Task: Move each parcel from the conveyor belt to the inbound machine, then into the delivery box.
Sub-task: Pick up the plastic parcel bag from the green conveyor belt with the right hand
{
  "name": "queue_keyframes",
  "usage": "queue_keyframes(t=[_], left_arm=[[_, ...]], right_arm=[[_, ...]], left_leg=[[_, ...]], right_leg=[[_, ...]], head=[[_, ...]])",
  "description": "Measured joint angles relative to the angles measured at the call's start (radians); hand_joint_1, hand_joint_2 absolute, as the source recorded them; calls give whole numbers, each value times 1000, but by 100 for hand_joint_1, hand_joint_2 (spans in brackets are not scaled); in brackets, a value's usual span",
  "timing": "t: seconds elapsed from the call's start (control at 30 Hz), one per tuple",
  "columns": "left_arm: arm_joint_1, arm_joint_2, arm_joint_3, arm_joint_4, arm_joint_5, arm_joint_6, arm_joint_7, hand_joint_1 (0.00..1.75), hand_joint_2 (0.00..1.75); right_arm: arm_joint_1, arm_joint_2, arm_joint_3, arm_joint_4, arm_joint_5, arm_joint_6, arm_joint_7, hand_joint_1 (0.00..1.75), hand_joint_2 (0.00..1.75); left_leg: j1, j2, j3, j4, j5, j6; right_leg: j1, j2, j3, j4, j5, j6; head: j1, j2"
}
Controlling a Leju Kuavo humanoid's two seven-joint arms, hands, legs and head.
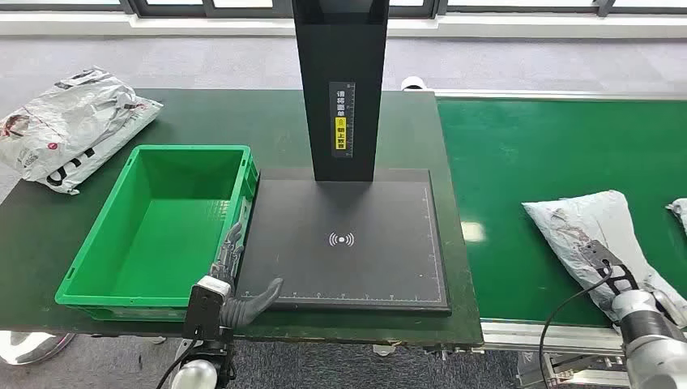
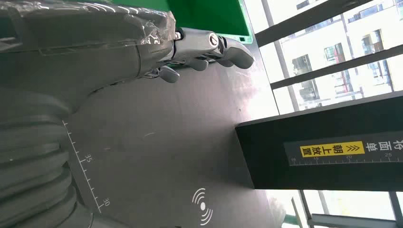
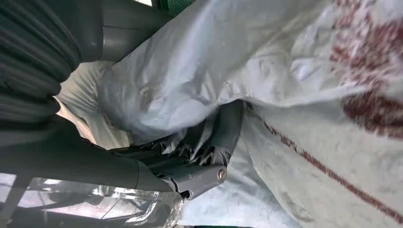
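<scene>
On green conveyor belt [image 1: 518, 162], we note crumpled grey plastic parcel [image 1: 587, 227] lying lengthwise toward right hand [image 1: 609, 271], whose fingers are closed into its near end; left hand [image 1: 243, 296], spread, empty, idles by black scanner plate [image 1: 348, 243].

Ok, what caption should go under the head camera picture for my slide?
Right hand grips a grey parcel on the conveyor belt; the green box waits.

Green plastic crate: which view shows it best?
Head view: the green plastic crate shows whole, open-topped, beside the black scanner platform, the left hand near its corner. Left wrist view catches a strip of its wall. Right wrist view shows grey parcel wrap instead.
</scene>
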Motion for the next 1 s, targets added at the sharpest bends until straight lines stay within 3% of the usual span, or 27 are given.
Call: queue_keyframes(t=[0.3, 0.53, 0.83, 1.0], left_arm=[[0, -1, 0, 0, 0, -4, 0, 0, 175], [0, -1, 0, 0, 0, -4, 0, 0, 175], [-1, -15, 1, 6, -14, 11, -7, 0, 175], [-1, -38, 2, 14, -37, 24, -7, 0, 175]], right_arm=[[5, 5, -17, 1, -4, -1, -39, 175, 175], [-12, 21, -43, 1, -20, -3, -135, 175, 175], [-128, 58, -43, -8, -15, -1, -425, 175, 175], [-200, 101, -42, -27, -16, -11, -524, 175, 175]], left_leg=[[0, 0, 0, 0, 0, 0], [0, 0, 0, 0, 0, 0], [0, 3, 0, 0, 1, 0], [0, 0, -1, 0, 2, 0]], right_leg=[[0, 0, 0, 0, 0, 0], [0, 0, 0, 0, 0, 0], [0, 3, 0, 1, 1, 0], [0, 0, 0, 1, 1, 0]], head=[[0, 0], [0, 0], [0, 0], [0, 0]])
